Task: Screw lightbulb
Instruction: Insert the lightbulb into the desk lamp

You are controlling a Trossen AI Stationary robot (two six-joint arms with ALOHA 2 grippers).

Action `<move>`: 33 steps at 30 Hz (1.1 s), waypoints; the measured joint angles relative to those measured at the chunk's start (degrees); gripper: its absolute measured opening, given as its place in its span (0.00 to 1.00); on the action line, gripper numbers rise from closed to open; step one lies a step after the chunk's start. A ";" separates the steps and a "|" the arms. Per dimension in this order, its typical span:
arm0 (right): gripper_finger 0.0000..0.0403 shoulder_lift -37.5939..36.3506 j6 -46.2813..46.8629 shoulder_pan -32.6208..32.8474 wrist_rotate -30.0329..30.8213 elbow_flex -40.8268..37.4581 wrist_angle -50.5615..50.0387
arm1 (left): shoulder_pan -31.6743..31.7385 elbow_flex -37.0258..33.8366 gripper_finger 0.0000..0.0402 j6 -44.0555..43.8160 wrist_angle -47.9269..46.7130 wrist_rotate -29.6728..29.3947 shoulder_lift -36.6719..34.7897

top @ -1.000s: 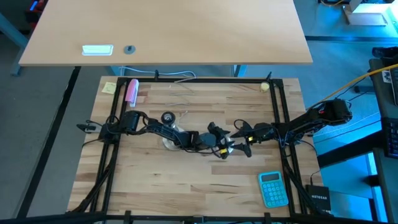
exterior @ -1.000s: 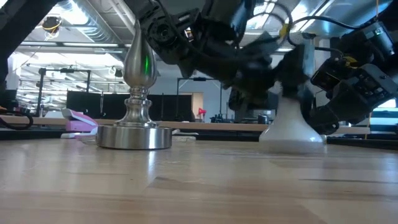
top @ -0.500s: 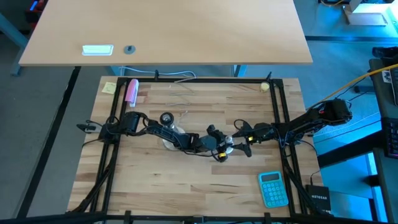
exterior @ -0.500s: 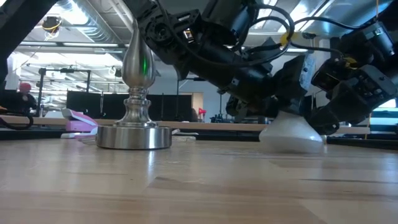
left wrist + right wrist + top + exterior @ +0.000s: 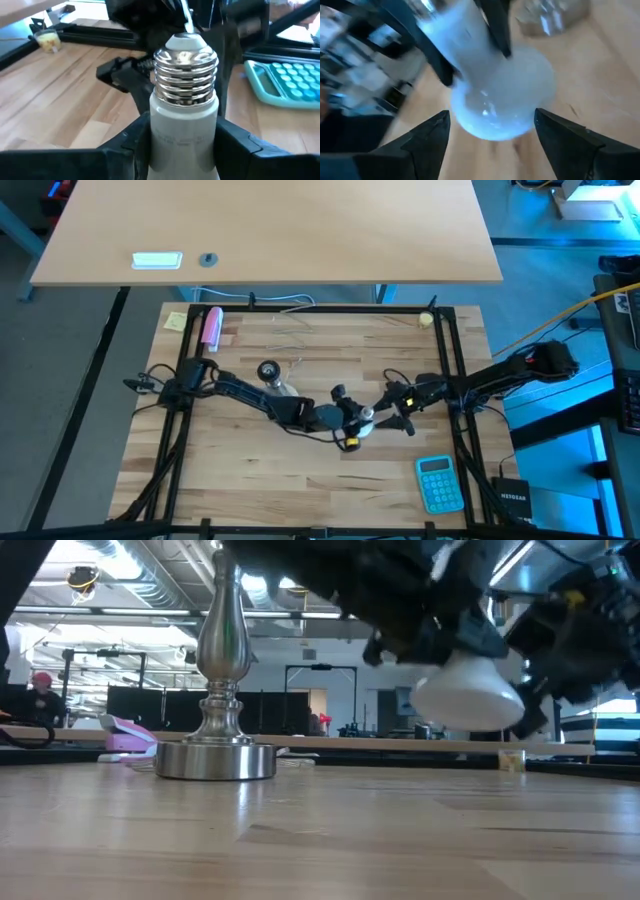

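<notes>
Smoothly frosted lightbulb (image 5: 183, 125), ribbed metal neck.

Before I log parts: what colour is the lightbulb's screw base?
Shiny silver metal on the white lightbulb, clearest in the left wrist view.

You've got a teal calculator (image 5: 439, 483) near the table's front right corner. A pink object (image 5: 211, 327) lies back left, a yellow sticky note (image 5: 176, 321) beside it.

Bare wood under the lifted lightbulb (image 5: 470, 690); socket stand (image 5: 222, 690) well aside.
</notes>
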 joint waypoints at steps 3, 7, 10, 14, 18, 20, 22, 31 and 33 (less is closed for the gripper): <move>0.72 -1.37 0.75 0.01 -2.85 2.88 -1.87 | -1.39 0.00 0.38 1.13 -2.61 -0.32 -2.55; 0.72 -1.78 1.54 2.89 -3.39 8.35 -7.31 | -3.76 0.00 0.37 2.12 -5.58 -2.44 -5.92; 0.72 -1.73 -0.33 6.07 -2.90 13.53 -14.75 | -5.98 0.00 0.37 3.35 -7.72 -5.45 -7.93; 0.72 -2.45 -4.48 10.51 0.73 21.70 -29.70 | -9.31 0.00 0.37 6.71 -9.95 -12.23 -10.93; 0.72 -4.46 -5.81 15.00 4.36 28.59 -42.17 | -12.71 0.00 0.37 12.39 -13.27 -19.38 -13.74; 0.72 -5.84 -4.57 17.88 7.16 30.74 -44.80 | -14.08 0.00 0.37 15.38 -14.17 -22.65 -14.69; 0.72 -7.11 -2.31 20.93 10.43 31.72 -45.20 | -15.28 0.00 0.37 19.44 -14.06 -25.07 -14.95; 0.72 -5.41 12.92 27.37 23.93 32.38 -36.01 | -17.51 0.00 0.37 40.25 -14.03 -30.97 -14.84; 0.72 -4.47 17.71 27.32 26.23 32.38 -32.55 | -17.58 0.01 0.37 45.86 -14.00 -32.38 -14.84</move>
